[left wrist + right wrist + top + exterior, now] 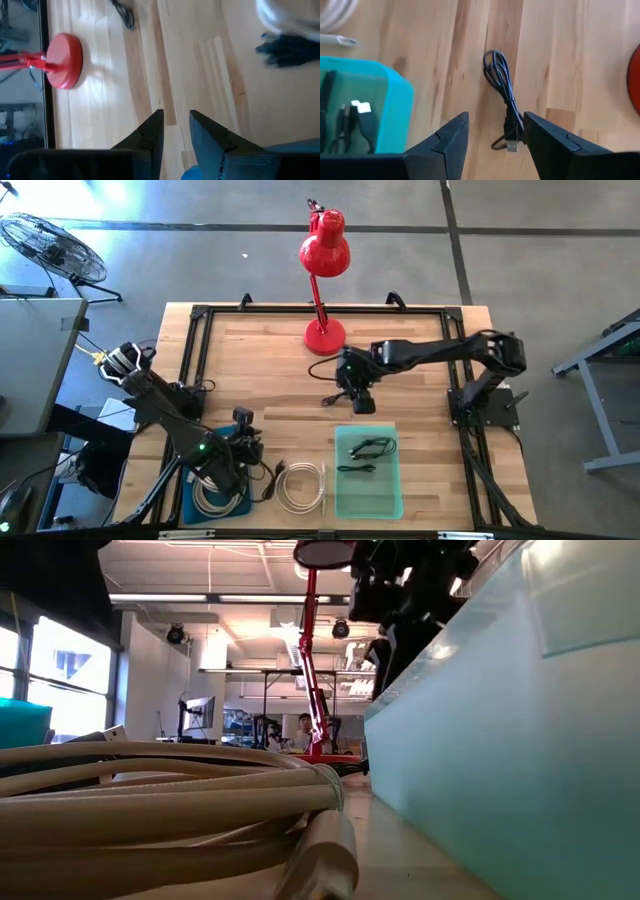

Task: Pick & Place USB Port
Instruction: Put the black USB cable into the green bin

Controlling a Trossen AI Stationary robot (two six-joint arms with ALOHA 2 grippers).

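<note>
2 black cables point(365, 448) lie in the tray point(392, 498); the right gripper point(495, 132), released, hovers over 1 cable point(502, 82).

Two dark, jointed robot arms; the left arm point(165, 405) shows a small green light, and each gripper ends in black wedge-shaped fingers point(447, 137).

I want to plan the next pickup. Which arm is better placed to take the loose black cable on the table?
The right arm. Its pincer is open directly over the black cable, near the red lamp. The left pincer is far off, at the blue tray near the table's front edge.
</note>
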